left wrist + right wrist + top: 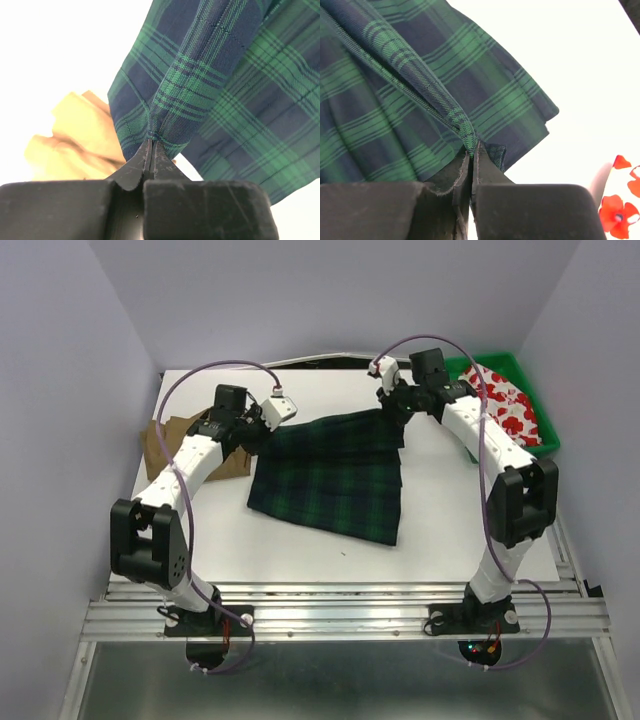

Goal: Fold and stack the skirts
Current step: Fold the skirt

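The dark green-navy plaid skirt (330,475) lies spread on the white table, its far edge lifted between both grippers. My left gripper (262,430) is shut on its far left corner; in the left wrist view the jaws (151,142) pinch the plaid fabric (210,75). My right gripper (392,405) is shut on its far right corner; in the right wrist view the jaws (474,150) pinch the plaid band (415,90). The tan-brown skirt (165,445) lies at the left, also in the left wrist view (75,135). The white skirt with red flowers (508,405) lies in the bin.
A green plastic bin (540,430) stands at the far right corner and holds the flowered skirt, whose edge shows in the right wrist view (617,210). White walls close in the table on three sides. The table's front rail (340,615) runs along the near edge.
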`<act>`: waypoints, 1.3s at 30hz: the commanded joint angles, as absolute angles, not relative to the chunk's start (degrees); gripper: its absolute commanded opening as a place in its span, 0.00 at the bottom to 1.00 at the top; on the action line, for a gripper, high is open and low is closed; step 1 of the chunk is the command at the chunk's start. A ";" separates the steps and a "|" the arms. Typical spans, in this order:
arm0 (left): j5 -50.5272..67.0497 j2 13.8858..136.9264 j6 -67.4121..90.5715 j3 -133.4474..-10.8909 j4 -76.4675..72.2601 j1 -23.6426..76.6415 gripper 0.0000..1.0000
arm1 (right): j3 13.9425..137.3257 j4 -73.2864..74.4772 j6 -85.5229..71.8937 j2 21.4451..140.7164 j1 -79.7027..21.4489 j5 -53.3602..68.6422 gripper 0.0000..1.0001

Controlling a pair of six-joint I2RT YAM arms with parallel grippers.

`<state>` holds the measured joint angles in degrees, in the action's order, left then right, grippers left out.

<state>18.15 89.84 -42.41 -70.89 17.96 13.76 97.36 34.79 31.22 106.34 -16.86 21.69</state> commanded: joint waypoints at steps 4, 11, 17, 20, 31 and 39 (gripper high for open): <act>16.61 78.76 -54.03 -63.57 25.74 13.54 0.00 | 83.55 42.36 31.03 92.04 -18.63 28.73 0.01; 18.36 77.95 -57.74 -50.91 26.10 13.62 0.00 | 60.07 34.56 28.74 86.92 -25.83 29.27 0.01; 19.95 81.73 -54.41 -43.08 23.65 15.99 0.07 | 54.67 28.04 29.00 92.01 -26.37 24.00 0.01; 20.92 80.86 -53.26 -40.61 22.76 16.87 0.16 | 55.46 26.29 28.74 96.85 -26.37 21.45 0.01; 20.83 85.61 -45.80 -45.17 20.40 17.23 0.16 | 76.08 20.04 27.68 116.26 -24.44 9.33 0.01; 16.17 84.47 -39.47 -46.76 16.87 20.12 0.22 | 94.66 21.36 27.68 124.03 -20.93 7.12 0.01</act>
<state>19.07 84.49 -43.03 -45.28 15.14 18.50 92.33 21.26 26.68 124.03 -22.90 13.93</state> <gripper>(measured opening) 0.205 0.034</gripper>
